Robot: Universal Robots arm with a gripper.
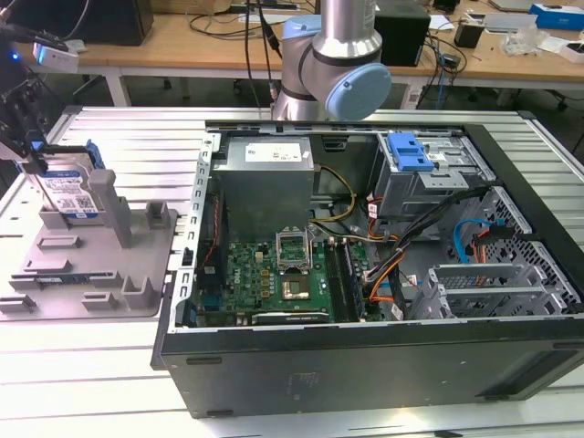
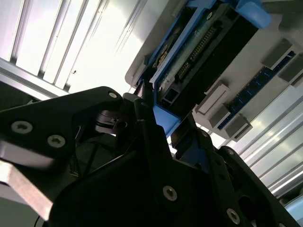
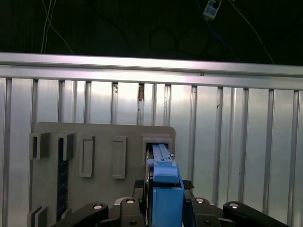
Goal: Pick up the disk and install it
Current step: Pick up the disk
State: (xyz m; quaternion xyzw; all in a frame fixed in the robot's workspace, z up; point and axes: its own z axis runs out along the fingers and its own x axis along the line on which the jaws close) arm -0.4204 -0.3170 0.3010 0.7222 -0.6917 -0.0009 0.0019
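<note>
Standing upright at the grey holder tray (image 1: 100, 274), on the exterior view's left, the disk (image 1: 71, 193) is gripped at its upper edge by the tool (image 1: 33, 153). In the second wrist view, the disk's blue edge is clamped between the fingers (image 2: 144, 137). In the first wrist view, this blue edge is seen held over the grey holder tray.

A robotics and electronics lab.
A ribbed aluminium worktop (image 1: 100, 374) carries an open black desktop computer case (image 1: 365, 365) with its green motherboard (image 1: 274, 274) bared, and a grey moulded plastic holder tray (image 1: 91, 265). A silver-and-pale-blue robot arm (image 1: 333, 64) stands over them. Behind run long wooden benches (image 1: 182, 46) strewn with cables, black boxes and small devices.
</note>
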